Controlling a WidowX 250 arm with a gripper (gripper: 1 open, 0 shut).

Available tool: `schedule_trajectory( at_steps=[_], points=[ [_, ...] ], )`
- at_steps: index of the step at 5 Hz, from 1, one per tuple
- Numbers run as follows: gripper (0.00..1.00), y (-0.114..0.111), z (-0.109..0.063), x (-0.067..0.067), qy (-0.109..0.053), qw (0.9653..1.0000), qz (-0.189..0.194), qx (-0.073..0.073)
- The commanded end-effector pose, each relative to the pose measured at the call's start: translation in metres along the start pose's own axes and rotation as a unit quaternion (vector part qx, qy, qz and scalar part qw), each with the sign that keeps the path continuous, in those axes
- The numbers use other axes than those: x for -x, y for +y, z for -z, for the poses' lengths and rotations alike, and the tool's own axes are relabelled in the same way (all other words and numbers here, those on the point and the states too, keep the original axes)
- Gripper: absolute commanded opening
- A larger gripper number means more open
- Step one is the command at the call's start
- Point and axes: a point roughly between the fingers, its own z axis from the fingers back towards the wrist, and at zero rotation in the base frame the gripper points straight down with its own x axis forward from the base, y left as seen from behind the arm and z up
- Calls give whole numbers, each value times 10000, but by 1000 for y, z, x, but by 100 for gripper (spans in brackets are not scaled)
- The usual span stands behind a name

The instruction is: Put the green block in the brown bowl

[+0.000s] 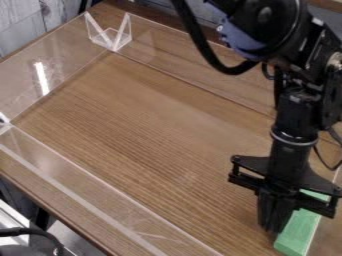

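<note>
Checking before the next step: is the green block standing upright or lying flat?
Lying flat: the green block shows its broad face up on the wooden table, partly under the gripper.

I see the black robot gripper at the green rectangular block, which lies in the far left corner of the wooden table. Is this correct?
Not quite: the camera view shows the green rectangular block in the near right corner of the wooden table, not the far left. The black robot gripper is indeed at it.

Single view, high above tabletop [140,125], facing obliquely down.
</note>
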Motion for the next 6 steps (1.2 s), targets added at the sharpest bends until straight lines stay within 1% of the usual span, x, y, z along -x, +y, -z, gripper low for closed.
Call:
schedule_trajectory(
  at_steps=[1, 6],
  points=[
    [0, -5, -23, -8, -366, 9991, 44, 190],
    [0, -1, -32, -17, -464, 9986, -94, 233]
  ],
)
